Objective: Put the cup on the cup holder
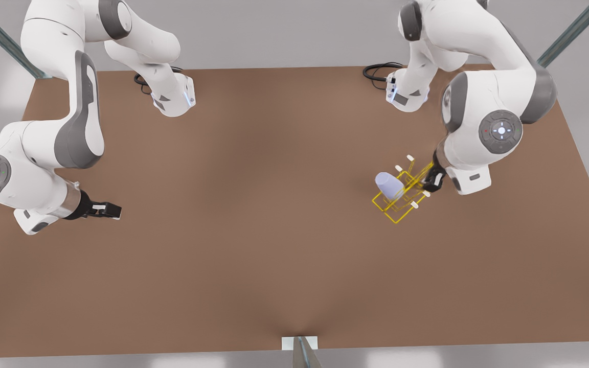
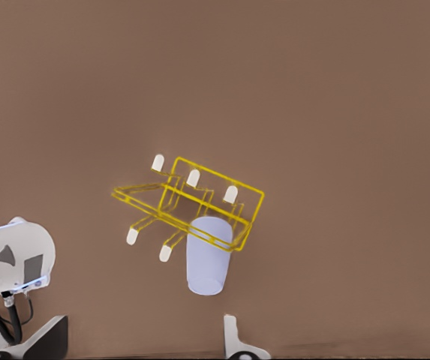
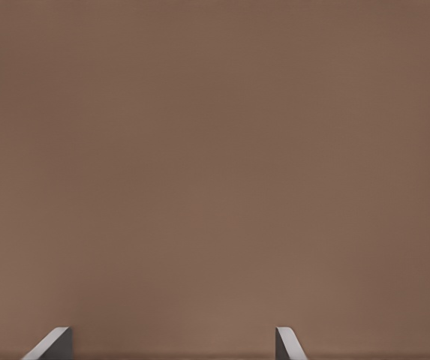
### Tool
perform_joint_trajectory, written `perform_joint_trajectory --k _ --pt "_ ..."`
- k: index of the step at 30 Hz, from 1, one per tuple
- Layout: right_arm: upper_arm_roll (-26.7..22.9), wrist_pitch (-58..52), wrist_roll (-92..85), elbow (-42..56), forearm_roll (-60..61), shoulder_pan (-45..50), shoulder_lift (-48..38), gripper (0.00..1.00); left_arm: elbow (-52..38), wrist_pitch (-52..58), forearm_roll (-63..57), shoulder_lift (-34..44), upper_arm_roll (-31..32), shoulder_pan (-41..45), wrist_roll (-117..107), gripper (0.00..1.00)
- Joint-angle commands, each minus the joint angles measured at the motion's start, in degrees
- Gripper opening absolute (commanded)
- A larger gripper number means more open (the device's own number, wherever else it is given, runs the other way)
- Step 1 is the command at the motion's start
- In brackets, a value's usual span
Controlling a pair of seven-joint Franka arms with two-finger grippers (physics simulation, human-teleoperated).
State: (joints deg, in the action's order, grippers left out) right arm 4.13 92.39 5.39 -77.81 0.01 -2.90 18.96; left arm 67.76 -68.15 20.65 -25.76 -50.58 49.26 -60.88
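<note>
Left gripper [image 1: 430,185] — spread wide beside cup holder [image 1: 401,197] bearing cup [image 1: 388,185]; right gripper [image 1: 113,209] waits, parted.

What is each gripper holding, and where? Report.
Nothing is held. The left gripper is open beside the cup holder, the cup resting on it; the right gripper waits open.

Cup [image 1: 388,185] on cup holder [image 1: 405,191], front view's right of table [image 1: 253,204]
</note>
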Motion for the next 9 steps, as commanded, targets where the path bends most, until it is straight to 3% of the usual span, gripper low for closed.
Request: perform_joint_trajectory --k 1,2,9 --pt "0.0 0.0 -0.2 0.0 0.1 0.0 -0.1 1.00 2.5 -5.1 -9.7 7.6 32.8 -23.5 55.3 1.00" --pt "0.0 0.0 -0.2 0.0 0.0 0.0 -0.1 1.00 6.9 -8.4 -19.1 12.0 51.5 -37.4 55.6 1.00" --pt "0.0 0.0 -0.3 -0.1 0.0 0.0 -0.1 1.00 6.8 -6.3 -18.2 10.3 51.5 -37.7 54.9 1.00"
